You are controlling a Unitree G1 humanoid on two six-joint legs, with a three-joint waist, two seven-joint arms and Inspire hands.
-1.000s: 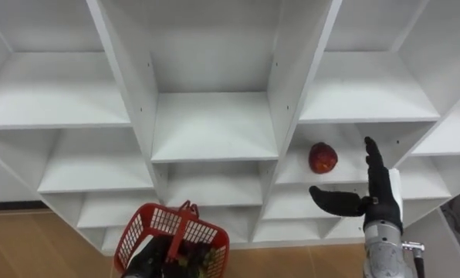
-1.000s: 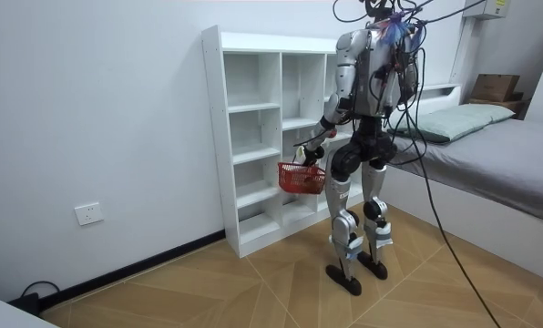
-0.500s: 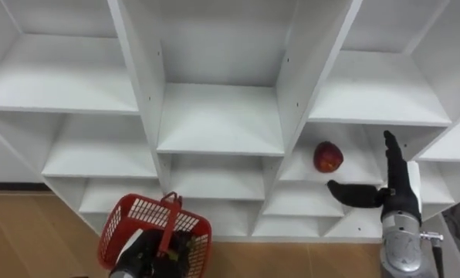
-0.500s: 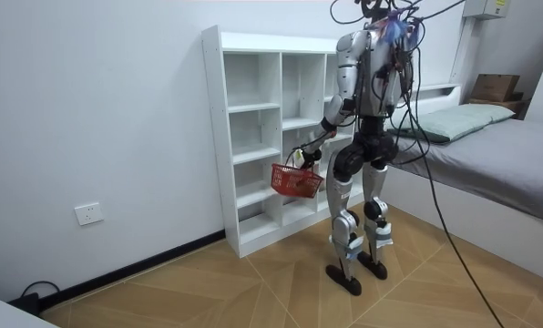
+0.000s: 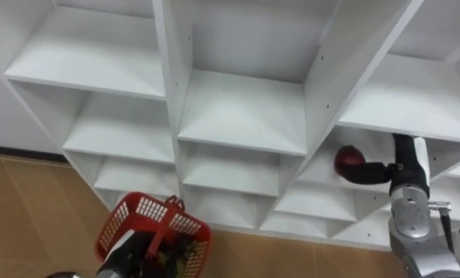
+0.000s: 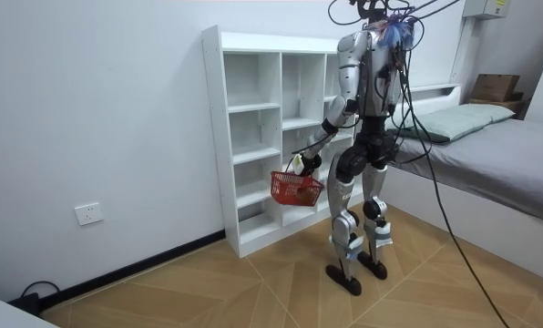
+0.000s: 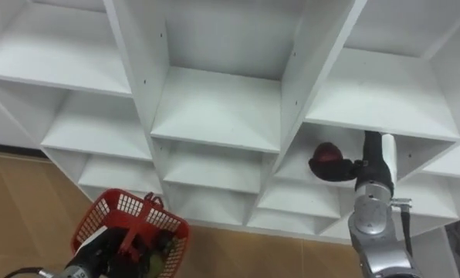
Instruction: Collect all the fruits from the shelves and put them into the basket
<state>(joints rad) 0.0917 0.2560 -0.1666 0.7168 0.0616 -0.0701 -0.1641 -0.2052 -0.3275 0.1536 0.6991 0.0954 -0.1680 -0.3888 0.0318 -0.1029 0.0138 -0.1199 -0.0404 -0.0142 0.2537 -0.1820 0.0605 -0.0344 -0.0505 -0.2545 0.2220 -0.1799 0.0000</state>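
By the closet (image 5: 245,108), the left robot hand (image 5: 134,252) is gripping the basket (image 5: 141,215). The right robot hand (image 5: 400,168) is touching the uncollected apple (image 5: 348,158); it is open, not gripping it.

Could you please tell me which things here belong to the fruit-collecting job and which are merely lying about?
Job: apple, basket, shelf unit, right hand, left hand.
Lying about: bed, pillow, box, wall socket.
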